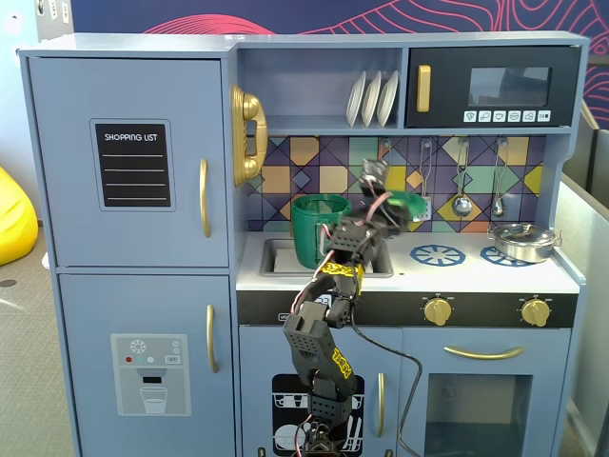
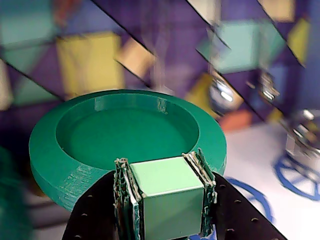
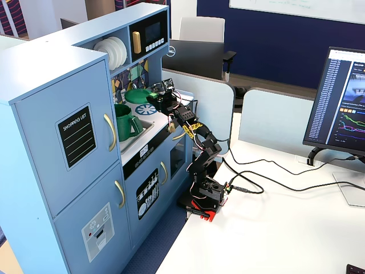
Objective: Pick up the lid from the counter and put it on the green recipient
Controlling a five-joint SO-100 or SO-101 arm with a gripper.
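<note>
My gripper [image 2: 161,167] is shut on the light-green cube handle [image 2: 167,192] of the round green lid [image 2: 125,130]. It holds the lid in the air in front of the tiled back wall. In a fixed view the lid [image 1: 405,203] hangs tilted above the counter, just right of and level with the mouth of the tall green pot [image 1: 319,228], which stands in the sink. From the side, the lid [image 3: 138,95] is above and behind the pot [image 3: 124,123], with the gripper [image 3: 153,97] beside it. The pot is a dark blur at the wrist view's left edge.
A silver metal pot [image 1: 521,240] sits on the right blue burner and the left burner disc [image 1: 437,254] is bare. Ladles [image 1: 461,203] hang on the back wall. White plates [image 1: 371,98] stand on the shelf above. A monitor [image 3: 342,103] and cables lie on the desk.
</note>
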